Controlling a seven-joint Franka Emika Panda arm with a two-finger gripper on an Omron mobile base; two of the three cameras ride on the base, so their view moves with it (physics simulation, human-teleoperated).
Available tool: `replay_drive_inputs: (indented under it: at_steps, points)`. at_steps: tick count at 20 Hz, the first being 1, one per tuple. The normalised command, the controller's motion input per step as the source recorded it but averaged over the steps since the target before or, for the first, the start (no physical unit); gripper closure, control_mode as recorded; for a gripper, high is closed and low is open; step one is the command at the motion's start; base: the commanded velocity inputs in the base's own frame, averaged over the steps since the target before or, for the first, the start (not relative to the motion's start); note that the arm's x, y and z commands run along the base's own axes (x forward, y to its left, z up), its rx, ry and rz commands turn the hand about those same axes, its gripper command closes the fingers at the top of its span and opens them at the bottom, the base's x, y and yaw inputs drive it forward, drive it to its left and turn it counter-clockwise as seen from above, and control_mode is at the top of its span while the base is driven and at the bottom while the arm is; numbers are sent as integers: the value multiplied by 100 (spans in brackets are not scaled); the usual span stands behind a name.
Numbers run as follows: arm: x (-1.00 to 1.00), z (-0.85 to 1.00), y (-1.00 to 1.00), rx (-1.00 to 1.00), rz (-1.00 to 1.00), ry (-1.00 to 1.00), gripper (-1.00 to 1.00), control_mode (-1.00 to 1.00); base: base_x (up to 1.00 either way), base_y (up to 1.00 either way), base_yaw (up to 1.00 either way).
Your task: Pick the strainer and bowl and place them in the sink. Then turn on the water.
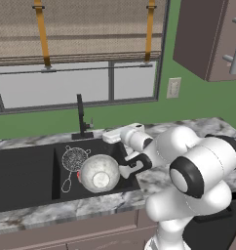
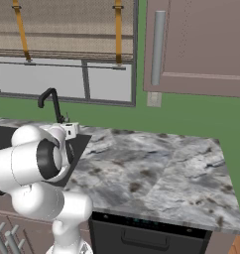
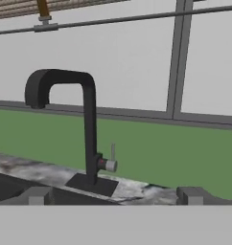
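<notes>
The black double-basin sink (image 1: 27, 176) is set into the marble counter (image 2: 156, 163) under the window, and both items already lie in its right-hand basin: the speckled metal bowl (image 1: 100, 173) towards the front, with the wire-mesh strainer (image 1: 74, 159) just behind and to its left, its looped handle trailing forward; whether the two touch is hard to tell from the left base view. What remains, by this reckoning, is the water, and no stream runs from the spout. The black faucet (image 3: 87, 129) rises at the back rim of the sink, its neck upright and its spout arching over to the left in the hand view. The gripper (image 3: 115, 198) looks straight at it, jaws spread wide and holding nothing, level with the faucet's base. The small grey lever (image 3: 111, 160) sticks out from the lower stem with a thin rod standing up from it, and it lies ahead of the gripper, nearly centred between the fingertips and somewhat above them. The coming move likely calls for a forward reach with a slight rise to meet that lever.
</notes>
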Motion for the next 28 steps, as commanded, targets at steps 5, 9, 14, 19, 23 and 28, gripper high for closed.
replay_drive_inputs:
  at_steps: [5, 9, 14, 19, 23, 28]
  points:
    - [0, 0, 4, 0, 0, -2, -100, -100, 0, 0, 0]
    - [0, 0, 6, 0, 1, -3, -100, -100, 0, 0, 0]
    - [0, 0, 13, 0, 1, -1, -100, -100, 0, 0, 0]
    - [2, 0, 2, 1, 0, -3, -100, -100, 0, 0, 0]
    - [0, -5, 0, 6, 0, -2, -100, -100, 0, 0, 0]
    - [1, -13, 0, 9, 0, -2, -100, -100, 0, 0, 0]
